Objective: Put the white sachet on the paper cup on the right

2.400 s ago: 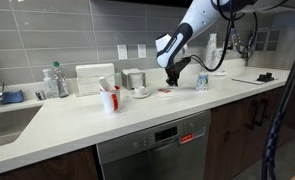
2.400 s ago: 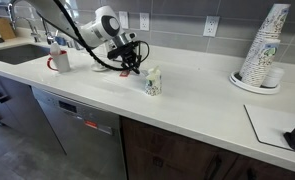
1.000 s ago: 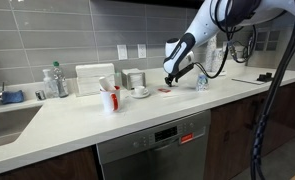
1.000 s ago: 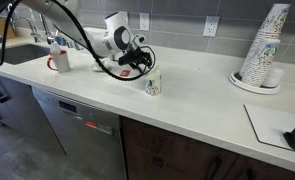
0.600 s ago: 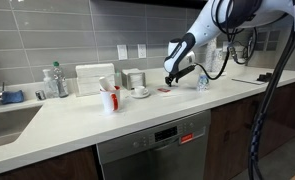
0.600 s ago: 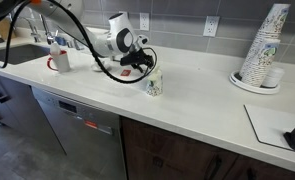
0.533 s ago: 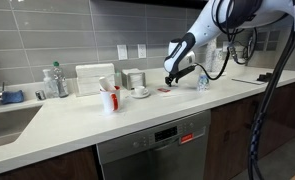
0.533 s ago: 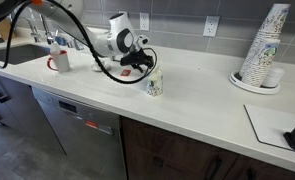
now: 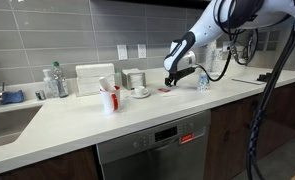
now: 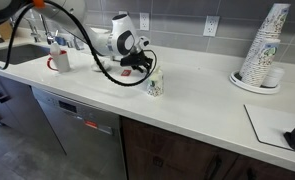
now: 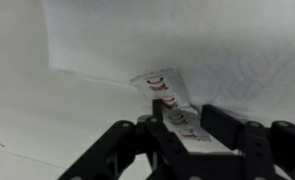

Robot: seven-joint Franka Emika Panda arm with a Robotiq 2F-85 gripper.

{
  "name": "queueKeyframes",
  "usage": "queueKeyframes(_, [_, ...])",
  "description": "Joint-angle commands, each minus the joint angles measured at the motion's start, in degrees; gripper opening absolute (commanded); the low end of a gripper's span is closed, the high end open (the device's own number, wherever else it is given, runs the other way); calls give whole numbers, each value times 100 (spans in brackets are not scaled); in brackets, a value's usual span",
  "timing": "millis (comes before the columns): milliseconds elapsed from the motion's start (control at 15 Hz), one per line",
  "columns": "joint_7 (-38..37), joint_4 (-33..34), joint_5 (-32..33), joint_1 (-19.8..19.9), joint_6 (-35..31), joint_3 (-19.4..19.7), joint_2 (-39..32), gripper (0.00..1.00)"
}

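Robotiq gripper (image 11: 190, 128): the jaws are about half open around a tiny flat white sachet (image 11: 165, 92) with red print, rectangular, at its near end. The far end sticks out past the fingertips (image 11: 159, 128).

Position of the white sachet: on the white stone countertop (image 9: 107, 125), between the open jaws, with its far end on a flat white paper napkin, clear of a small white paper cup (image 11: 217, 45) with bluish-teal print. In both exterior views the sachet is too small to make out.

Position of the paper cup (image 10: 154, 82): upright on the countertop (image 10: 207, 105), about midway between the back edge and the front edge. The gripper (image 10: 144, 66) hangs just beside its rim, on the side toward the sink end. In an exterior view the cup (image 9: 202, 81) stands just beside the gripper (image 9: 172, 79).

Other items:
- A small flat red packet (image 9: 164, 90) lies on the counter under the gripper.
- A white cup with red marks and sticks (image 9: 109, 98) stands well apart, toward the sink end.
- A tall stack of paper cups (image 10: 262, 45) stands near the back edge at the far end.
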State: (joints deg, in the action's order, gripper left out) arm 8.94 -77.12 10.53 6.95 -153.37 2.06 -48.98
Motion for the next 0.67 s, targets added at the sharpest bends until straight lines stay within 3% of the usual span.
queueKeyframes(0, [270, 112, -184, 79, 270, -119, -127, 31])
queueKeyframes(67, [281, 117, -170, 63, 318, -108, -115, 14])
queueKeyframes(133, [289, 132, -157, 51, 321, -97, -110, 4])
queueKeyframes(600, [169, 133, -13, -143, 634, 105, 71, 1])
